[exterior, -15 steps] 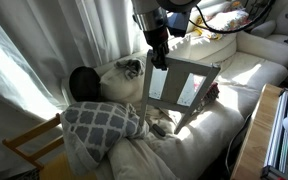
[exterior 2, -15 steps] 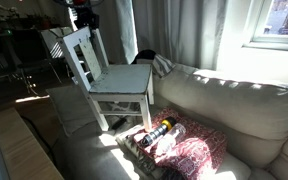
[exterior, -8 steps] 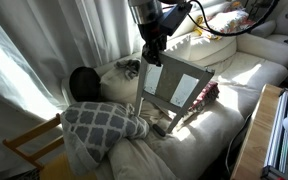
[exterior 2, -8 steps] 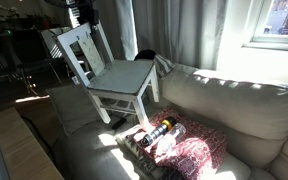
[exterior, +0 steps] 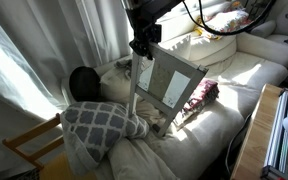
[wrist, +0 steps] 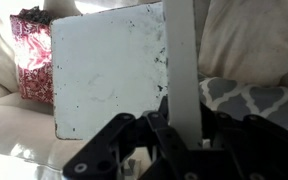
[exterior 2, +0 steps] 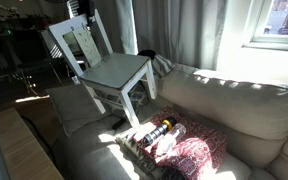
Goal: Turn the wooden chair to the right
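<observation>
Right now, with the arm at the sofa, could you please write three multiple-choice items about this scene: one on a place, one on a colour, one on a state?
1. Where is the wooden chair? A over the sofa; B on the floor; C on a desk.
2. Which colour is the patterned fabric beside its seat? A blue; B red; C green.
3. The end effector is: A open in the air; B resting on a pillow; C shut on the chair's back.
Answers: 1 A, the gripper holds it over the sofa; 2 B, the wrist view shows red; 3 C, a bar of the back sits between the fingers.
</observation>
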Motion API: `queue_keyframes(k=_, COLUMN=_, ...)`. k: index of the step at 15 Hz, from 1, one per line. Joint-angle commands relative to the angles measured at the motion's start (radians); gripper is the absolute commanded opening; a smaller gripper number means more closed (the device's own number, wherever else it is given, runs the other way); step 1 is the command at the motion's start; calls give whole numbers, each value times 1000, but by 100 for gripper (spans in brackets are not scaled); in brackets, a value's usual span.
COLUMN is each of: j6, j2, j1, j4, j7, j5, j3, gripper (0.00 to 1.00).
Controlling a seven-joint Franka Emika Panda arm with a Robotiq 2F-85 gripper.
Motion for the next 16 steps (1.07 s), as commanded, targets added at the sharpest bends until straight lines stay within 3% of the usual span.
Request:
queue_keyframes(k=1, j6=-143, j2=-1, j1=39, j4=128, j7=90, j5=-15, j3=-23, gripper=6)
queue_keyframes(k=12, j6=-153, j2=149, j1=34, j4=218, j7=257, j5=71, j3=-74, gripper=6)
queue_keyframes(k=16, j6=-152, j2=179, j1=59, j4=241, j7=338, j5=9, j3=-110, gripper=6)
